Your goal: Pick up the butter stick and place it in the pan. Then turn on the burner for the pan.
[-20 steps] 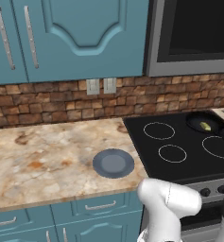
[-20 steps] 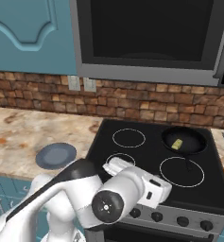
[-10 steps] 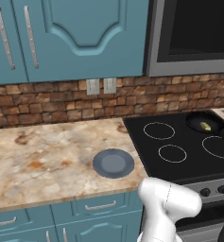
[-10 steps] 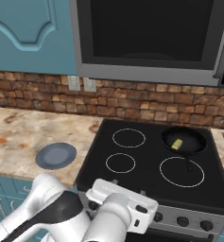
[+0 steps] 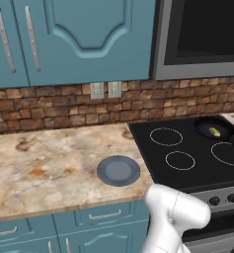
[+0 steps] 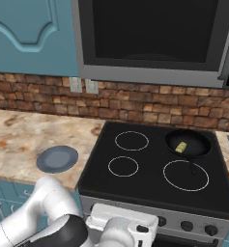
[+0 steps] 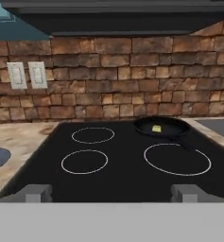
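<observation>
The gripper [image 7: 111,193] has its jaws wide apart and holds nothing, because the butter stick [image 7: 156,128] already lies in the pan [image 7: 161,126], far ahead and to the right of the jaws, so I judge only the burner knob remains.

A: Where's the butter [image 7: 156,128]?
B: Inside the pan [image 7: 161,126], on the stove's [image 7: 118,165] far right ring.
A: And the pincer [image 7: 111,193]?
B: Fingers spread wide, low before the stove, holding nothing.
</observation>
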Robot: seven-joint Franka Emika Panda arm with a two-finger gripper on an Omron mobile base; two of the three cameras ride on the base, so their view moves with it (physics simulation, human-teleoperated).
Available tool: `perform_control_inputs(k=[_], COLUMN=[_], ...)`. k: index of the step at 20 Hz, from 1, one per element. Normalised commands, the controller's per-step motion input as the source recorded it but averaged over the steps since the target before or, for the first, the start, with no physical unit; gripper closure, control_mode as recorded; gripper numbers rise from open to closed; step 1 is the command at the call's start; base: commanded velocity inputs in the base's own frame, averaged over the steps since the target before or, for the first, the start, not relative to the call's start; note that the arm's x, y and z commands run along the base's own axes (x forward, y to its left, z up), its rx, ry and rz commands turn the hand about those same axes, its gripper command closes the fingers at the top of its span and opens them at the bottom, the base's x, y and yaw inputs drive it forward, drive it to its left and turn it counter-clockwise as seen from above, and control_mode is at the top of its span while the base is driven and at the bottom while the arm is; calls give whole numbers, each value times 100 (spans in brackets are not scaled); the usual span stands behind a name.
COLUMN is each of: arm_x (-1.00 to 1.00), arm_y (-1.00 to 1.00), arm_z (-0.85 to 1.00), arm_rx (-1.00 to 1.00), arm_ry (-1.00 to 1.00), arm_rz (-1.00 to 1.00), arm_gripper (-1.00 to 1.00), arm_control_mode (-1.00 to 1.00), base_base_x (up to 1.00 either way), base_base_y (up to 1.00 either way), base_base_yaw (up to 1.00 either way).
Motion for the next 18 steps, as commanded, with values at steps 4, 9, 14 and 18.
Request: perform_control_inputs(k=[4, 9, 14, 18], arm_x=[0, 0, 8, 27], arm_y=[23, 20, 16, 2], arm_z=[-58, -53, -36, -30], arm_rx=[-8, -7, -4, -3], arm_ry=[-7, -12, -10, -9], arm_rz=[0, 0, 0, 1], arm_gripper=[-100, -100, -100, -100], arm_control_mode=[-100, -100, -100, -100], base_base_x=[0, 0, 0, 0], base_base_y=[0, 0, 0, 0], base_base_yaw=[0, 0, 0, 0])
